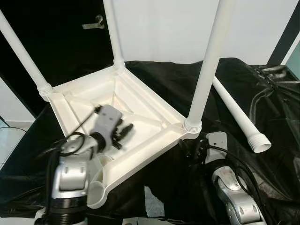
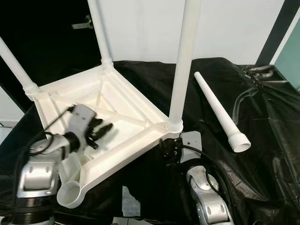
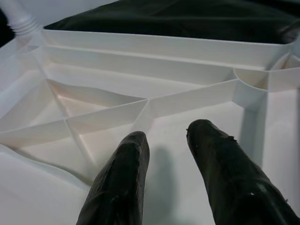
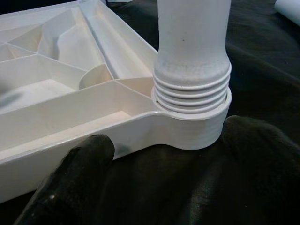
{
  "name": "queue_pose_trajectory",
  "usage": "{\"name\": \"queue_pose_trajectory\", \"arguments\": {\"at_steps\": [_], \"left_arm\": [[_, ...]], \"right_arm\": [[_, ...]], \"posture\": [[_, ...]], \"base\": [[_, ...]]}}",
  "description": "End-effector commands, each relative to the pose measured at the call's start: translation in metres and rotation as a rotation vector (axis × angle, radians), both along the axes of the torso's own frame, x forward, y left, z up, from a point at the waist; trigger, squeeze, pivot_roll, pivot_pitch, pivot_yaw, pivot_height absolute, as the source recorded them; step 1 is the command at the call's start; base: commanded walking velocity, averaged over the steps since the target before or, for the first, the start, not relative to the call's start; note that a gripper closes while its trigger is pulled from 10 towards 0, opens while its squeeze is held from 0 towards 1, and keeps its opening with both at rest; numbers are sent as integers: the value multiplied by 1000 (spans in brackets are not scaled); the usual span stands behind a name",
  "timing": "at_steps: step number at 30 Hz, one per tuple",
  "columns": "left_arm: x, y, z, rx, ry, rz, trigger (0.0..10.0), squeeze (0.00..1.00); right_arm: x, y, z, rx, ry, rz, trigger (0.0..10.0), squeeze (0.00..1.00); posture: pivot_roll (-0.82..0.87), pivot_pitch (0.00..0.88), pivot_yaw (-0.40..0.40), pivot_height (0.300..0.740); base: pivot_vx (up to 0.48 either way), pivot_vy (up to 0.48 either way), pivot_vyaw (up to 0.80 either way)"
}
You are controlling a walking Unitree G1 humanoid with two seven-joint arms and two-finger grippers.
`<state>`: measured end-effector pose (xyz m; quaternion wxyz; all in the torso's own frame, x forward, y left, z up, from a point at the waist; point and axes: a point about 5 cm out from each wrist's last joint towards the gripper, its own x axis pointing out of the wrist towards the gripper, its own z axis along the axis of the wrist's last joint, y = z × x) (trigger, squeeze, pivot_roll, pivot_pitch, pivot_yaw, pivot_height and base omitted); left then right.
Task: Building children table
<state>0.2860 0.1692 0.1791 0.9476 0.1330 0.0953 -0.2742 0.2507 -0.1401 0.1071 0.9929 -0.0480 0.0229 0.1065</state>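
A white plastic tabletop (image 1: 140, 157) lies upside down on black cloth. Three white legs stand screwed into its corners: far left (image 1: 21, 51), far middle (image 1: 112, 33) and near right (image 1: 208, 61). The near left corner socket (image 1: 95, 191) is empty. A fourth leg (image 1: 236, 115) lies loose on the cloth to the right. My left gripper (image 1: 124, 132) hovers open over the ribbed underside (image 3: 93, 117), holding nothing. My right gripper (image 4: 168, 133) is open at the near right corner, one finger on each side of the threaded socket (image 4: 192, 117).
Black cloth (image 1: 262, 187) covers the whole work surface and hangs over its edges. Dark straps or cables (image 1: 269, 72) lie at the far right. A dark door with a handle (image 1: 93, 22) and a white wall stand behind. Pale floor (image 1: 9, 140) shows at the left.
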Motion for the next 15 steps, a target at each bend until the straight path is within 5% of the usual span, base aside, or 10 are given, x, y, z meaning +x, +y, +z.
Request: {"name": "queue_pose_trajectory", "arguments": {"at_steps": [1, 4, 6, 11, 12, 14, 15], "left_arm": [[-4, -3, 3, -32, 35, -145, 10000, 0], [5, 19, 5, 11, 31, -79, 10000, 0], [14, 49, 5, 112, 15, 12, 10000, 0], [17, 69, 7, 169, 3, 51, 10000, 0], [17, 83, 8, 207, 1, 76, 10000, 0], [17, 83, 8, 207, 1, 76, 10000, 0], [15, 99, 8, 263, 2, 94, 10000, 0]], "right_arm": [[-2, 0, -1, -6, 12, -3, 10000, 0], [-3, -1, -3, -5, 24, -1, 10000, 0], [-4, -2, -5, -8, 37, 6, 10000, 0], [-3, -3, -6, -10, 43, 7, 10000, 0], [-2, -3, -6, -10, 47, 11, 10000, 0], [-2, -3, -6, -10, 47, 11, 10000, 0], [0, -2, -7, -12, 52, 19, 10000, 0]], "posture": [[37, 0, 41, 740], [39, 0, 40, 740], [41, 0, 35, 740], [41, 0, 33, 740], [46, 0, 29, 740], [46, 0, 29, 740], [51, 0, 26, 740]], "base": [[0, 0, 0], [0, 0, 0], [0, 0, 0], [0, 0, 0], [0, 0, 0], [0, 0, 0], [0, 0, 0]]}}
